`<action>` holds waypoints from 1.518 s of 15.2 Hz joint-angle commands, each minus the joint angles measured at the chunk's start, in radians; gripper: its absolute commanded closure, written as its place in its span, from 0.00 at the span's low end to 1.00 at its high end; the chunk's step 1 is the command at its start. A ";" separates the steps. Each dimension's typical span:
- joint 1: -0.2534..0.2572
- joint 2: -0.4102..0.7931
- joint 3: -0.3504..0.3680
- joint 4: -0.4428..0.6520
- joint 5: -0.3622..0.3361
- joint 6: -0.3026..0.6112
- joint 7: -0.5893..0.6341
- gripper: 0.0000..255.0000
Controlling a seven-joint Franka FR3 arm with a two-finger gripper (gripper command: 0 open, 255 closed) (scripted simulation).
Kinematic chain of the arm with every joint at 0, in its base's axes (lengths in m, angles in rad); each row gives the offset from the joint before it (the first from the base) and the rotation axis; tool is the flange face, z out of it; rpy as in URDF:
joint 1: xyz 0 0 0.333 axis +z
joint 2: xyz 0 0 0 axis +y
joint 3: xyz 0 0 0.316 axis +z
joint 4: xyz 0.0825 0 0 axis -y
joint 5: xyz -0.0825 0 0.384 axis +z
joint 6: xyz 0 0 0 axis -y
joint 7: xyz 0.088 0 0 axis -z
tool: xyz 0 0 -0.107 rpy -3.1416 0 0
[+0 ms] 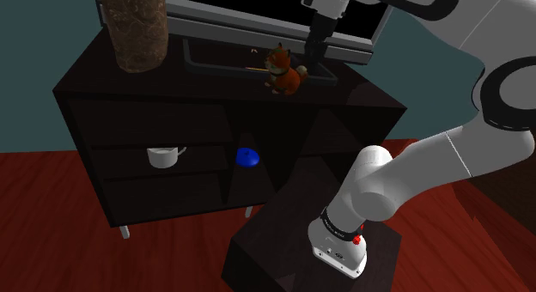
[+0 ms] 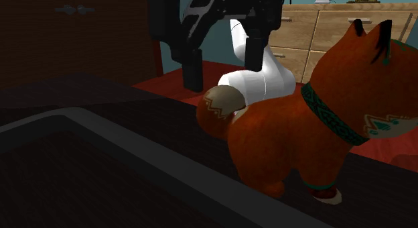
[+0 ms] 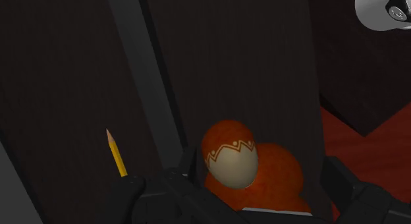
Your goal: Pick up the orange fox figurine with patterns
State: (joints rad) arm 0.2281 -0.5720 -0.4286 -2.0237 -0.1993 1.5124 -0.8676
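Orange fox figurine stands on the dark counter, directly under the fingers, with its cream, zigzag-patterned tail turned up towards them. The fingers are spread wide, hold nothing, and hang above the fox without touching it.

The main risk, as I judge it, is what lies between the fingers: the tail sits nearest them, while the thicker body is lower and a little towards one finger. A straight descent and squeeze could close on the rounded tail alone. That bulb offers little flat surface, so the fox might pivot, slip out or tip over during the lift. An off-centre descent could also land one fingertip on the fox's back and push it sideways.

A yellow pencil lies on the counter just outside one finger, with a raised dark strip between the two. That finger could strike either one. Past the other finger the counter ends and red floor shows, so a nudged fox could slide towards that edge.
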 commanded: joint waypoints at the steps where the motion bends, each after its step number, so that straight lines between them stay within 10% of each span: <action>1: -0.002 -0.009 -0.004 -0.035 -0.005 0.026 -0.001 0.00; 5: -0.006 -0.019 -0.007 -0.077 -0.010 0.058 0.001 0.00; 6: -0.005 -0.019 -0.006 -0.077 -0.009 0.059 0.002 1.00; 23: 0.005 0.016 0.002 0.059 0.006 -0.042 -0.008 1.00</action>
State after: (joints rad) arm 0.2316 -0.5625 -0.4280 -1.9861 -0.1957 1.4844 -0.8741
